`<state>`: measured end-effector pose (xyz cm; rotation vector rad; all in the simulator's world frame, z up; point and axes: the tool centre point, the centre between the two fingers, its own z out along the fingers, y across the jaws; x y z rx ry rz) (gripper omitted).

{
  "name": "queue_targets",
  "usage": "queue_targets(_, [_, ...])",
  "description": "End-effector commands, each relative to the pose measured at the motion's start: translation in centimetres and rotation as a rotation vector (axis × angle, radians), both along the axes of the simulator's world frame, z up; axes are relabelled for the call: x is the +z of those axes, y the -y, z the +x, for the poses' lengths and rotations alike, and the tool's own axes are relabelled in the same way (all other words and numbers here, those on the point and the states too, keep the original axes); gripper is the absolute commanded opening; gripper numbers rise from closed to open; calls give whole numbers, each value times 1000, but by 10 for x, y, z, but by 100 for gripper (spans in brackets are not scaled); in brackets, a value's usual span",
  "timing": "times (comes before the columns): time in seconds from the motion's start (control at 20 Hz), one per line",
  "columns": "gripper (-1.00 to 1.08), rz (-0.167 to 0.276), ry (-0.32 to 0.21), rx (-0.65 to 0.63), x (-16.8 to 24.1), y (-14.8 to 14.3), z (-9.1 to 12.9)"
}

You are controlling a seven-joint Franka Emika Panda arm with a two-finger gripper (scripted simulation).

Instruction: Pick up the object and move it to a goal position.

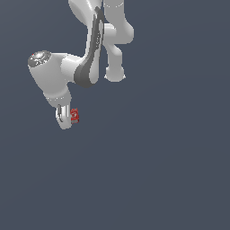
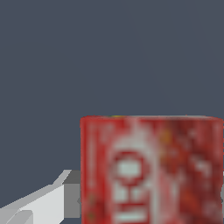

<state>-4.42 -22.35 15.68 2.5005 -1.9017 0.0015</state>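
Observation:
The object is a small red box with a white-and-dark label, seen close beside the end of the white arm in the exterior view. In the wrist view the object fills much of the picture, label facing the camera. My gripper hangs down from the wrist, and one white finger with its grey pad presses against the box's side. The opposite finger is nearly cut off at the picture's edge. The gripper is shut on the box.
The plain dark blue-grey surface runs all around, with no other objects in view. The arm's white links reach in from the top of the exterior view.

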Motion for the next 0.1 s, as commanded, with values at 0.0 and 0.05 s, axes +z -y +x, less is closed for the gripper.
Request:
queue_targets(0.0, [-100, 0, -1, 2, 2, 3, 1])
queue_targets(0.05, [-100, 0, -1, 2, 2, 4, 1])
